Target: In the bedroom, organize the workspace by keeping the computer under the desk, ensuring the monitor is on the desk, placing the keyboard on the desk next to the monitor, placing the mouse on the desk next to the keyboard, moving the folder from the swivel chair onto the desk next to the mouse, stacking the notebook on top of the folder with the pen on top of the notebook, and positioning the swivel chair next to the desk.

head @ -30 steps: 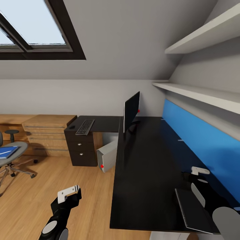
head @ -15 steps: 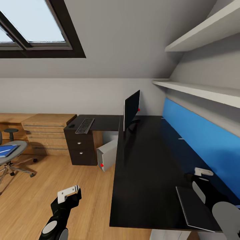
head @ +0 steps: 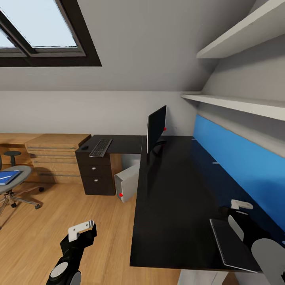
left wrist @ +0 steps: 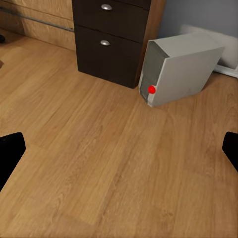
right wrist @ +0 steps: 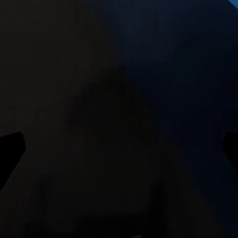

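Observation:
The black-topped desk (head: 174, 198) runs along the blue wall panel. The monitor (head: 156, 128) stands on it, seen edge-on. On the desk's far wing lie the keyboard (head: 100, 147) and, left of it, the mouse (head: 84, 148). The grey computer (head: 127, 184) (left wrist: 181, 67) leans on the floor under the desk. The notebook (head: 231, 245) lies at the desk's near end, beside my right gripper (head: 236, 209), which is open over the dark top. The swivel chair (head: 14, 174) at far left carries the blue folder (head: 8, 177). My left gripper (head: 85, 231) hangs open over the floor. The pen is out of view.
Black drawers (head: 96, 176) (left wrist: 111, 37) stand beside the computer. A light wooden drawer chest (head: 55, 158) lines the back wall with the swivel chair's armrest in front. Shelves (head: 237, 105) jut out above the desk. Wooden floor (head: 79, 206) spreads between me and the chair.
The whole view has shifted slightly, so the camera has moved; the chair sits nearer the left edge. Neither gripper has visibly changed its state.

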### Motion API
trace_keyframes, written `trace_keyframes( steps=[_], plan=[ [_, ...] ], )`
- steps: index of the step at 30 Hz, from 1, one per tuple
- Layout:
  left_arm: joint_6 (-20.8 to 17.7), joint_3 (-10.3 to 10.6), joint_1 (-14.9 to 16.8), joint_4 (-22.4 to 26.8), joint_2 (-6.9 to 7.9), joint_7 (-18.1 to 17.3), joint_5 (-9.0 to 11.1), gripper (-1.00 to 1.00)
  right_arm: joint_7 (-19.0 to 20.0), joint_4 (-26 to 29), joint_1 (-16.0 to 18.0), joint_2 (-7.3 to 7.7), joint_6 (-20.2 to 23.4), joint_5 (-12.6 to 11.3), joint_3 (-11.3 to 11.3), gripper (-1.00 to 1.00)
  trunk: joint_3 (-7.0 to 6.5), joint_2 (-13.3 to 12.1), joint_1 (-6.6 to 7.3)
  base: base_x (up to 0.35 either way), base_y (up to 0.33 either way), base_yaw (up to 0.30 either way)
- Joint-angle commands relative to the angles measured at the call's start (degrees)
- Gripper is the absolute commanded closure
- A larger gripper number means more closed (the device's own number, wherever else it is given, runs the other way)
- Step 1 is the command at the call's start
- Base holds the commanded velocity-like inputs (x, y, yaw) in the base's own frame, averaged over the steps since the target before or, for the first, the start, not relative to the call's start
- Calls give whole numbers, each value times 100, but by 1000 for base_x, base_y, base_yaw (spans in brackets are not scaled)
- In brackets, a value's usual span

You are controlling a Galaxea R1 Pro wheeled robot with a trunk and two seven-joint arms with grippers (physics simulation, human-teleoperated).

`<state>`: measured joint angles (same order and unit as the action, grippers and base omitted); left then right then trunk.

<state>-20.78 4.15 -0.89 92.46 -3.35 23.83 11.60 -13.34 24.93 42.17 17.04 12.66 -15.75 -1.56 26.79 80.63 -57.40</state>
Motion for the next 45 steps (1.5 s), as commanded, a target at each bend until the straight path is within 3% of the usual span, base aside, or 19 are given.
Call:
trace_keyframes(
  steps=[1,14,30,45],
  plan=[
    [-14,7,1,9,1,42,53,-100,-29,13,1,2,35,-34,-18,-100,24,45,-23,0,0,0],
    [-14,9,-5,8,1,44,53,-100,-44,12,2,2,40,-34,-20,-100,257,566,-308,0,0,0],
    [-14,7,-52,-26,9,43,36,-100,-46,12,1,1,35,-34,-20,-100,257,566,-308,-2,0,0],
    [-14,7,-56,-35,10,42,35,-100,-83,12,1,-17,49,22,-36,-100,257,566,-308,-147,0,0]
  ],
)
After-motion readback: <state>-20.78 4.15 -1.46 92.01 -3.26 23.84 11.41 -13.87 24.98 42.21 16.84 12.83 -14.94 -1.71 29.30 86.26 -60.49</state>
